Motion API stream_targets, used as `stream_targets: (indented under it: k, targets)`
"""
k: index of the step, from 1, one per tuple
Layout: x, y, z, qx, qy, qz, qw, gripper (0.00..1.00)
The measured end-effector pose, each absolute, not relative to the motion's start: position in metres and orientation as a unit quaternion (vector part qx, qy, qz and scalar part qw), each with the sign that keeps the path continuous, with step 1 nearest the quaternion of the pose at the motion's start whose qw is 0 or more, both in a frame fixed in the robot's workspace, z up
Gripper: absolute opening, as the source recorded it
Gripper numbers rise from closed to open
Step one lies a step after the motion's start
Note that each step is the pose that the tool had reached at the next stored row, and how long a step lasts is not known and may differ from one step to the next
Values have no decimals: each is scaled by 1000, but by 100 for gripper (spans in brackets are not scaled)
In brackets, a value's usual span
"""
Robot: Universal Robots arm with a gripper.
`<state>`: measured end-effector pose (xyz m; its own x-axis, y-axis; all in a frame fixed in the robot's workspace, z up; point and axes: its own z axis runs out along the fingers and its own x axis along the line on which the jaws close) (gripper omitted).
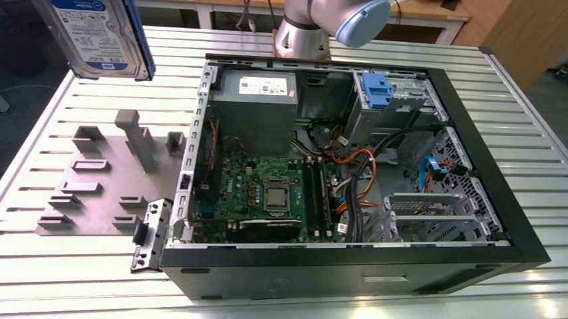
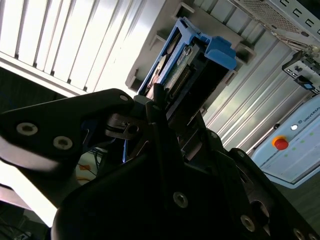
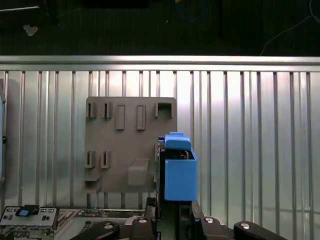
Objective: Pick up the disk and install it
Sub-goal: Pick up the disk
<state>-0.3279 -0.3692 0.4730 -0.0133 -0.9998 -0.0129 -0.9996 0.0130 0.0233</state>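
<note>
The pick-up part looks done. The tool is gripping the disk by one end, jaws clamped on it, and the disk is hanging clear in the air. In the exterior view the disk is showing its label side high above the desk, towards that view's left and well apart from the computer case. In the first wrist view it is sitting edge-on over the grey slotted holder plate, touching nothing beneath it. The installing is not yet done, since the disk is outside the case.

The case is lying open on its side. A power-supply box is sitting in its far corner, and another blue carrier is occupying a bay beside it. The green circuit board is taking up the middle. Black and orange cables are snaking between the board and the metal drive cage near the front; they seem the likeliest thing to snag a drive going in. The robot arm is standing behind the case.
</note>
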Motion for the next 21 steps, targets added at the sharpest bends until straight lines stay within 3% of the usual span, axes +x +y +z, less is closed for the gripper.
stream_targets:
  k: [21]
  targets:
    - [-313,-369,488,702,-712,-13,4,35]
